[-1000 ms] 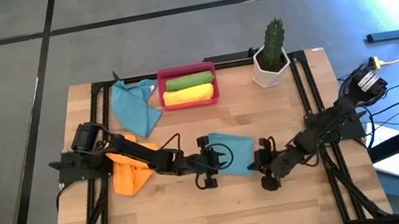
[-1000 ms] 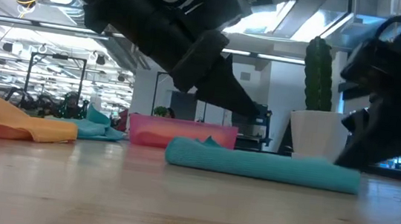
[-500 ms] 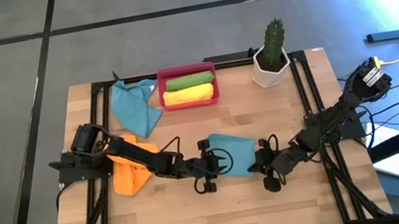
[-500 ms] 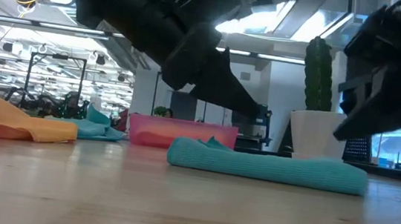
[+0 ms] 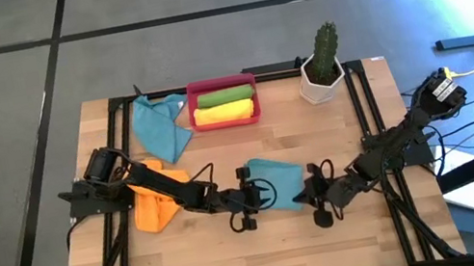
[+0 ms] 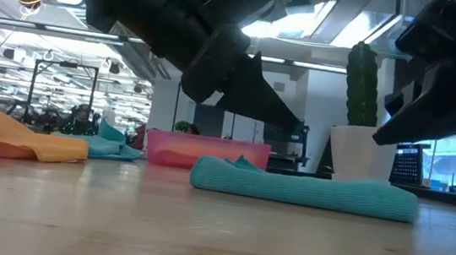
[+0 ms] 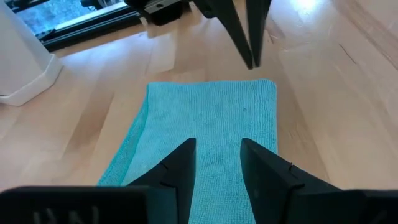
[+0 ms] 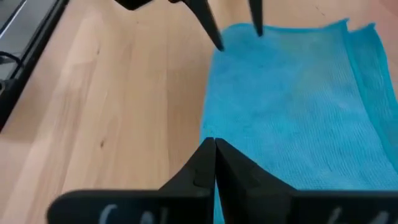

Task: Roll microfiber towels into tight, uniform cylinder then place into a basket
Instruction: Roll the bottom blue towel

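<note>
A folded teal microfiber towel (image 5: 278, 173) lies flat on the wooden table near the middle, also seen in the low view (image 6: 306, 191). My left gripper (image 5: 259, 191) hangs open over the towel's left end, a finger on either side above the cloth (image 7: 217, 149). My right gripper (image 5: 303, 196) is shut (image 8: 214, 149) and hangs just above the towel's right end, clear of it in the low view (image 6: 384, 137). The red basket (image 5: 196, 108) stands at the far edge with a green roll and a yellow roll in it.
A loose teal towel (image 5: 163, 128) lies left of the basket. An orange towel (image 5: 152, 207) lies crumpled under the left arm. A white pot with a cactus (image 5: 321, 74) stands far right. Bare wood runs along the near edge (image 5: 259, 256).
My right gripper has risen off the towel's right end and now hangs clear above it, still shut. The towel stays flat on the table.
</note>
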